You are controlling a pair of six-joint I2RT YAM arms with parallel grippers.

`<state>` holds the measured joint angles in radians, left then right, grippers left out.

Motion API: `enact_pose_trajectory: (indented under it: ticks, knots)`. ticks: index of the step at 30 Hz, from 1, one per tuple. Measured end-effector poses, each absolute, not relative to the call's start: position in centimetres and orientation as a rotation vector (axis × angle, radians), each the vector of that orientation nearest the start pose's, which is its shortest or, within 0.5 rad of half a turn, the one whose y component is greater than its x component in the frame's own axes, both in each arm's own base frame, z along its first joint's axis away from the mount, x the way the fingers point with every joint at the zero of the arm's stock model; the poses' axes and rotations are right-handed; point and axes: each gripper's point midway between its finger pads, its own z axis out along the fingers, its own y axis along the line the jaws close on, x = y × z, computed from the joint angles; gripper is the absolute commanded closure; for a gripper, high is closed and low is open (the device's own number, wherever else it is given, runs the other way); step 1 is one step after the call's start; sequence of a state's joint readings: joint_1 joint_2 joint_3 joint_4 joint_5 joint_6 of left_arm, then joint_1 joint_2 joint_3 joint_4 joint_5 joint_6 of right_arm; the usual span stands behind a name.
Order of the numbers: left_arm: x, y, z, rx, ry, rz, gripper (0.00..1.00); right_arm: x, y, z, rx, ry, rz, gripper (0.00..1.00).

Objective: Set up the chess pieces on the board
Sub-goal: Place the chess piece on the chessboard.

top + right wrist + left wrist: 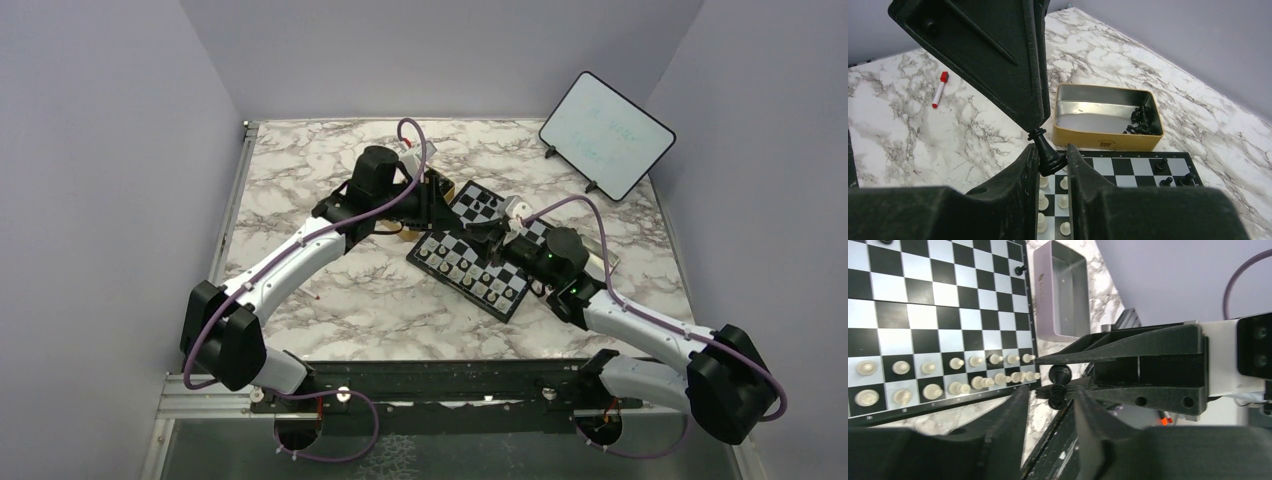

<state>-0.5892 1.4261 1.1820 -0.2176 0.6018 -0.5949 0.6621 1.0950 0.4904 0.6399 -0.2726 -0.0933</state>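
1. From the top camera you cannot make out either set of fingertips or the piece, because the two wrists cover them. In the right wrist view, the left gripper's far finger is mostly hidden behind the near one.
2. Your left arm (300,250) stretches forward and inward. Your right arm (640,320) leans in over the board (948,305). The two grippers meet tip to tip, crossed.
3. The right gripper (1052,148) is clamped on a black chess piece (1058,382), which sits tilted with one end poking out beyond its fingertips.
4. The left gripper (1051,395) has its jaws parted either side of that same piece. Marble shows in the gap on one side.
5. The pale pieces (948,377) stand in two rows just left of the left jaws. Beyond the right jaws, the tin (1098,137) holds more black pieces (1142,122).
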Motion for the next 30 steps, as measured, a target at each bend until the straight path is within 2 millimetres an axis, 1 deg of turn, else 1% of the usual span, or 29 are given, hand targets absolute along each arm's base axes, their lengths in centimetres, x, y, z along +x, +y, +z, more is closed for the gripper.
enact_pose_trajectory:
  ticks: [3, 5, 6, 8, 13, 18, 19, 20, 21, 24, 28, 30]
  knots:
    - [26.8, -32.5, 25.1, 0.410, 2.181, -1.342, 0.80, 27.4, 26.8, 22.4, -0.768, 1.379, 0.665, 0.88]
    - [26.8, -32.6, 25.0, 0.407, 2.179, -1.355, 0.86, 27.5, 26.8, 22.2, -0.761, 1.387, 0.666, 0.85]
    - [26.8, -32.7, 24.9, 0.404, 2.180, -1.360, 0.88, 27.5, 26.8, 22.2, -0.758, 1.390, 0.666, 0.82]
    - [26.8, -32.7, 24.8, 0.403, 2.180, -1.363, 0.90, 27.6, 26.8, 22.1, -0.754, 1.397, 0.668, 0.73]
    - [26.9, -32.7, 24.7, 0.403, 2.181, -1.356, 0.91, 27.7, 26.8, 21.9, -0.733, 1.414, 0.676, 0.42]
    - [28.0, -32.9, 23.9, 0.407, 2.197, -1.290, 0.91, 27.5, 25.8, 21.3, -0.676, 1.494, 0.670, 0.30]
    - [28.4, -32.9, 23.5, 0.406, 2.208, -1.258, 0.91, 27.4, 25.5, 21.1, -0.668, 1.514, 0.665, 0.25]
    - [28.6, -33.0, 23.3, 0.412, 2.215, -1.236, 0.91, 27.2, 25.2, 21.0, -0.660, 1.533, 0.662, 0.11]
    - [29.1, -33.0, 23.0, 0.414, 2.222, -1.200, 0.91, 27.0, 25.0, 20.9, -0.653, 1.550, 0.662, 0.01]
    - [30.0, -33.3, 22.3, 0.426, 2.243, -1.114, 0.91, 26.1, 24.2, 21.4, -0.634, 1.564, 0.668, 0.00]
    - [31.7, -33.9, 21.3, 0.451, 2.269, -0.970, 0.91, 24.7, 22.7, 23.4, -0.571, 1.542, 0.684, 0.00]
    - [32.7, -34.3, 20.6, 0.467, 2.284, -0.893, 0.91, 24.4, 21.7, 24.2, -0.497, 1.552, 0.687, 0.00]
